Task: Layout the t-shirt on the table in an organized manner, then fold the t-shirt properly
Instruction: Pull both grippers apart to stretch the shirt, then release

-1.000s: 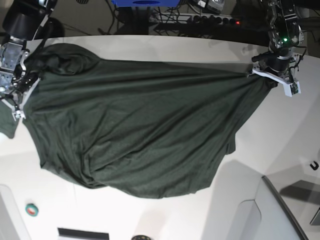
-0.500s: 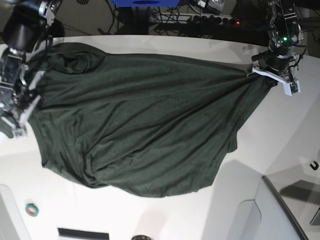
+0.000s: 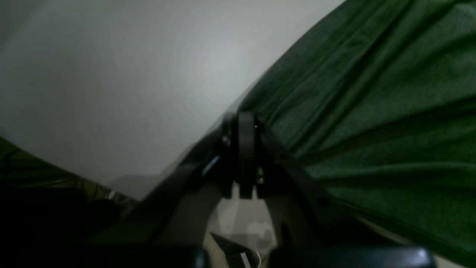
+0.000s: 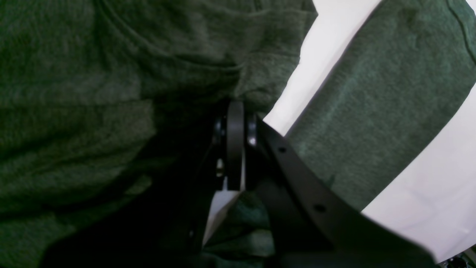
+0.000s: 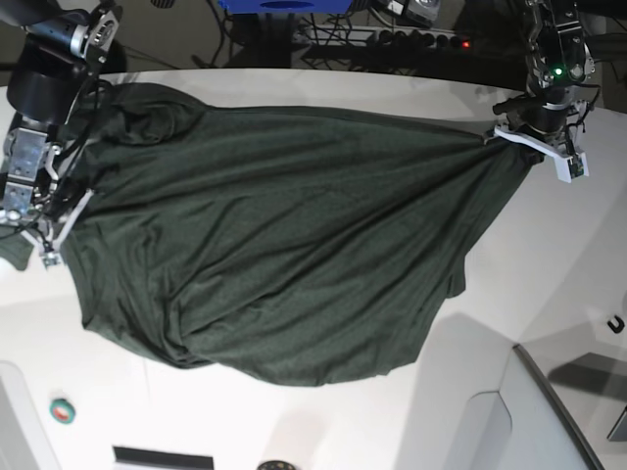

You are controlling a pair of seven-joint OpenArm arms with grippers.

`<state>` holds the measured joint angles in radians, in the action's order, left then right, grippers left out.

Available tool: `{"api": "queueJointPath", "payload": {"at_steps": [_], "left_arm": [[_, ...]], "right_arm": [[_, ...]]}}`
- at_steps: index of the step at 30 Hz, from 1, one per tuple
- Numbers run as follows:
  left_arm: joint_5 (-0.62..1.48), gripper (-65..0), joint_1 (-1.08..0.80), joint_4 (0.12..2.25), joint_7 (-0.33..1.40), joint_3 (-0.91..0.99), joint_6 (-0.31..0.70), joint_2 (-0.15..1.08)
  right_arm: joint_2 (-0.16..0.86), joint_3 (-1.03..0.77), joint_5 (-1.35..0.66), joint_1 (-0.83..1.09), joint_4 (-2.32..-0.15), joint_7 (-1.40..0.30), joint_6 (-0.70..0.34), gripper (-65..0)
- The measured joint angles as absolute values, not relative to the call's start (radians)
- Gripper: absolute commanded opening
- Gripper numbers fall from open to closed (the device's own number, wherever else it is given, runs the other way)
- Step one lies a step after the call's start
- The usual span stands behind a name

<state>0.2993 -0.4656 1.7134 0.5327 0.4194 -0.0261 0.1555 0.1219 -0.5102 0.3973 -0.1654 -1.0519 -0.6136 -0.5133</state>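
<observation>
The dark green t-shirt [image 5: 274,245] lies spread and wrinkled across the white table [image 5: 549,274], pulled taut between both arms. At the base view's right, my left gripper [image 5: 511,137] is shut on a gathered corner of the shirt. The left wrist view shows its jaws [image 3: 241,123] pressed together, with cloth [image 3: 372,93] fanning out from them over the tabletop [image 3: 111,74]. On the left, my right gripper [image 5: 44,235] is at the shirt's left edge. In the right wrist view it [image 4: 236,108] is shut on bunched fabric [image 4: 93,74], and a sleeve [image 4: 372,104] lies beside it.
A small green and red roll [image 5: 63,410] lies near the front left. A grey panel [image 5: 549,411] stands at the front right, with a black hook [image 5: 615,323] beside it. Cables and a power strip [image 5: 421,39] run behind the table's far edge.
My right gripper shifted along the shirt's left edge and its jaws closed on the fabric. The left gripper stayed nearly in place, still holding its corner.
</observation>
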Motion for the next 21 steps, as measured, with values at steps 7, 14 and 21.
{"api": "queueJointPath", "payload": {"at_steps": [7, 14, 21], "left_arm": [[0.300, -65.0, -0.471, 1.713, 0.531, 0.419, -0.026, 0.155], [0.303, -65.0, -0.471, 1.713, 0.531, 0.419, -0.026, 0.155], [0.307, -65.0, -0.462, 1.713, 0.530, 0.414, -0.026, 0.145]], "right_arm": [[0.140, -0.513, 0.406, -0.152, -1.047, -0.630, -0.427, -64.8], [0.136, -0.513, 0.404, -0.141, -1.066, -0.631, -0.427, -64.8], [0.046, -0.507, 0.359, 0.005, -1.399, -0.538, -0.494, -58.7]]}}
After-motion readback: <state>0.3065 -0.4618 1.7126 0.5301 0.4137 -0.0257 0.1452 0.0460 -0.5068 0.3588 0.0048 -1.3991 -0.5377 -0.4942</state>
